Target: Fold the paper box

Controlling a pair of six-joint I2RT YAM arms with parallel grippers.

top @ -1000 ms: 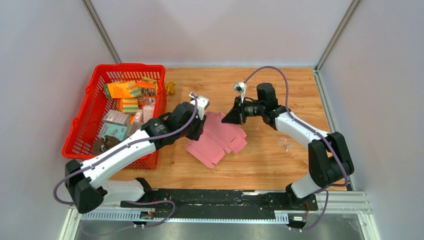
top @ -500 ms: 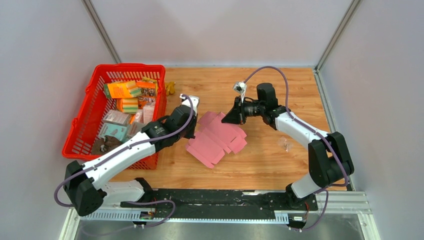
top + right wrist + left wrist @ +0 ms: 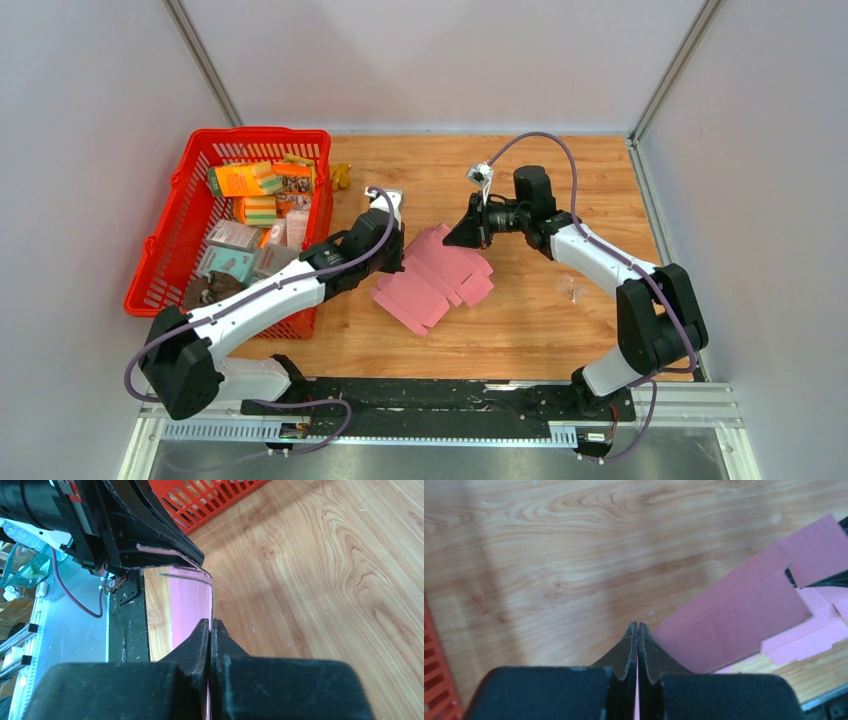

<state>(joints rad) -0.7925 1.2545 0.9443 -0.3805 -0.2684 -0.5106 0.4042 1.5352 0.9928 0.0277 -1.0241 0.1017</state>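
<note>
The paper box (image 3: 432,280) hangs as a flat pink cut-out with its flaps spread, over the middle of the wooden counter (image 3: 560,190), between the two arms. It is held up off the wood between the two grippers.

The left gripper (image 3: 398,258) sits at the sheet's left edge. In the left wrist view its fingers are pressed together, a thin line of pink shows between them, and a raised flap stands just right of the tips. The right gripper (image 3: 458,238) meets the sheet at its far right corner. In the right wrist view its fingers are likewise closed with a sliver of pink caught between them, and the cardboard runs edge-on away from the tips toward the other gripper. Both grippers pinch the cardboard at opposite sides.

A red plastic basket (image 3: 165,250) stands at the left of the counter, well apart from the sheet, holding printed packages (image 3: 245,180).
</note>
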